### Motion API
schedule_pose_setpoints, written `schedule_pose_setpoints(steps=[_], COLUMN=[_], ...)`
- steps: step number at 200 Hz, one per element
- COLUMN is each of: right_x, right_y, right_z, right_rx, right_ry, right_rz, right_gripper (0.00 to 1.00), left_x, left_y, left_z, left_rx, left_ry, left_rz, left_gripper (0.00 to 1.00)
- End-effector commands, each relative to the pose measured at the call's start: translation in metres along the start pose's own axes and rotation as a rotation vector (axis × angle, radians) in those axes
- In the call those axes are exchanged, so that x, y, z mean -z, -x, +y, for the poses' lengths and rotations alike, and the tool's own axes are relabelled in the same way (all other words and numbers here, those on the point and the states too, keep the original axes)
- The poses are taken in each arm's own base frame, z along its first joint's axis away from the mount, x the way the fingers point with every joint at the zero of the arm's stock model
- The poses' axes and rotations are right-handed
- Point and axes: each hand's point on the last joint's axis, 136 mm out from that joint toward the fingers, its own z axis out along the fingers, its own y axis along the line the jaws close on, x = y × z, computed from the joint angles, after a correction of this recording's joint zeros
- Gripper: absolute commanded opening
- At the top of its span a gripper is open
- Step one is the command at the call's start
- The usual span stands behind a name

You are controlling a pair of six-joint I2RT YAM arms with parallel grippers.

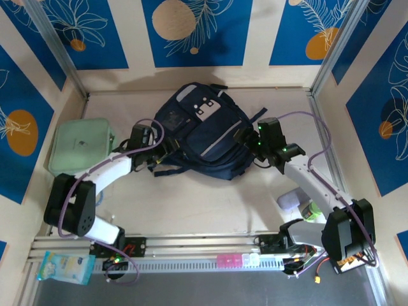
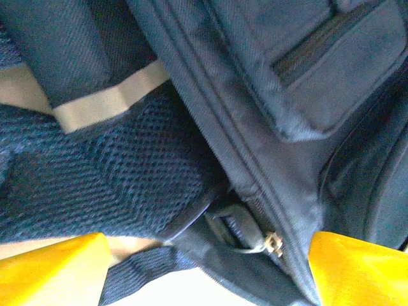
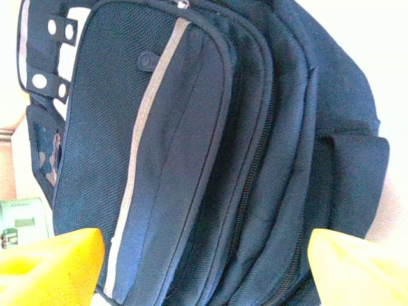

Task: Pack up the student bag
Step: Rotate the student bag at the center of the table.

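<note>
Currently, the table (image 1: 210, 204) is walled on its left, far and right sides, with a rail (image 1: 191, 255) along the near edge. The bag (image 1: 204, 137) lies flat at mid-table, front pocket up and white patch (image 1: 205, 108) at the far end. Its top is close to the far wall. A broad strip of bare table runs between its near edge and the rail, and there is more bare table to its right. The case (image 1: 80, 146) sits against the left wall, apart from the bag. The left gripper (image 1: 153, 150) is in the gap between them, at the bag's left edge. In the left wrist view its fingers (image 2: 51, 268) are spread wide and clamp nothing, with mesh back panel, strap and side seam just beyond them. The right gripper (image 1: 245, 137) is at the bag's right edge. Its fingers (image 3: 357, 268) are likewise spread wide and hold nothing, with the front pocket and its stripe (image 3: 137, 146) lying past the tips. A pouch (image 1: 64, 268) rests at the rail's left end. A pale lump (image 1: 290, 201) and a green item (image 1: 311, 210) lie beside the right arm. A zip pull (image 2: 274, 242) hangs at the bag's seam near the left fingers.
</note>
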Motion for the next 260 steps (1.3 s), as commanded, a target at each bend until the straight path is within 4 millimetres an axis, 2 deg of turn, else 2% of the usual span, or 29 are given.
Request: schedule_pose_setpoints(steps=[1, 26, 58, 93, 144, 170, 183, 205, 235, 260], right_x=[0.003, 0.003, 0.001, -0.006, -0.021, -0.024, -0.027, -0.036, -0.05, -0.065], right_y=[0.003, -0.002, -0.004, -0.014, -0.038, -0.049, -0.057, -0.063, -0.051, -0.031], right_z=[0.015, 0.015, 0.012, 0.009, -0.013, -0.025, -0.03, -0.034, -0.014, -0.004], right_rx=[0.024, 0.014, 0.0, -0.008, -0.033, -0.034, -0.028, -0.015, 0.053, 0.106], right_ry=[0.039, 0.039, 0.029, 0.028, -0.046, -0.095, -0.114, -0.115, -0.038, -0.013], right_rz=[-0.007, 0.002, 0.008, 0.05, 0.125, 0.152, 0.169, 0.192, 0.186, 0.158], right_gripper=[0.84, 0.83, 0.83, 0.83, 0.81, 0.81, 0.81, 0.8, 0.8, 0.8], left_x=[-0.007, -0.017, -0.031, -0.037, -0.048, -0.054, -0.05, -0.04, -0.026, -0.011], left_y=[0.021, 0.03, 0.032, 0.043, 0.048, 0.045, 0.046, 0.047, 0.046, 0.043], left_z=[-0.027, -0.035, -0.03, -0.04, -0.042, -0.037, -0.037, -0.042, -0.051, -0.056], left_rx=[0.091, 0.127, 0.163, 0.166, 0.208, 0.231, 0.219, 0.188, 0.17, 0.182], left_ry=[-0.182, -0.227, -0.223, -0.267, -0.291, -0.265, -0.245, -0.237, -0.257, -0.281], left_rz=[-0.014, -0.012, 0.001, -0.011, -0.009, 0.016, 0.009, -0.005, -0.007, -0.023], left_gripper=[0.77, 0.74, 0.73, 0.7, 0.64, 0.51, 0.44, 0.26, 0.0, 0.0])
